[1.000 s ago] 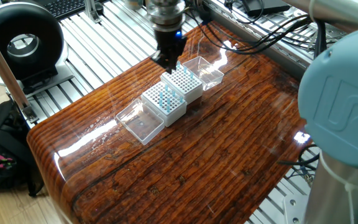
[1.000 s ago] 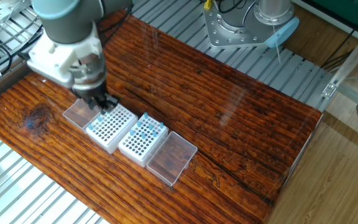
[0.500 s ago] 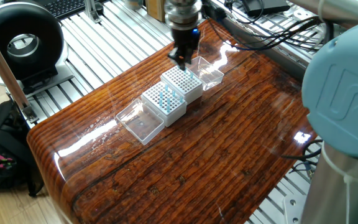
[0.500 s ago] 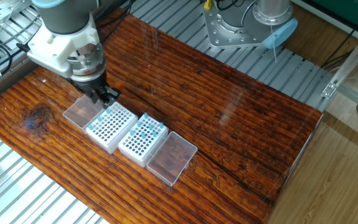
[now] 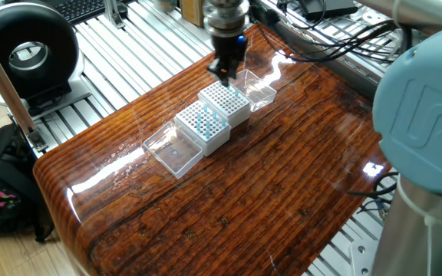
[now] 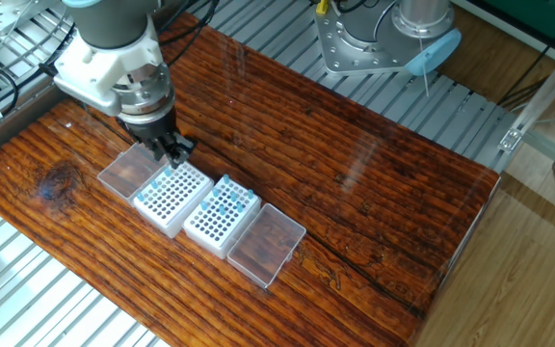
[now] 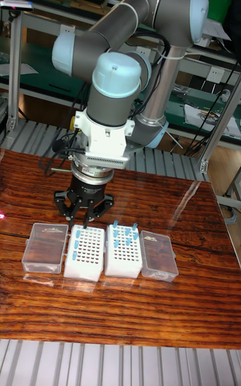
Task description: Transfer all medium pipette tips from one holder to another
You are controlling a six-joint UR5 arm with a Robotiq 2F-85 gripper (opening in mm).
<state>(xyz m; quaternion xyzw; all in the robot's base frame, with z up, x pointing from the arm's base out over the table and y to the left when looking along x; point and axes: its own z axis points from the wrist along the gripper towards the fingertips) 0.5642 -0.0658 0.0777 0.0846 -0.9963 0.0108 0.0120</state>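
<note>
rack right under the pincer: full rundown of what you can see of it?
The rack is a white plastic block, its top a grid of small holes, upright on the wooden table. Nearly all holes are empty; a few light-blue tips stand along one edge. It sits side by side with a second white rack, seemingly touching, and a clear lid lies at its other side. The pincer hovers above the edge near that lid; contact cannot be told.

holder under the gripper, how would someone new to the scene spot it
On the glossy brown wooden table, four small boxes sit in a row. The white grid holder is the inner one directly below the black gripper fingers. Unlike its white neighbour holder, it holds few light-blue pipette tips.
</note>
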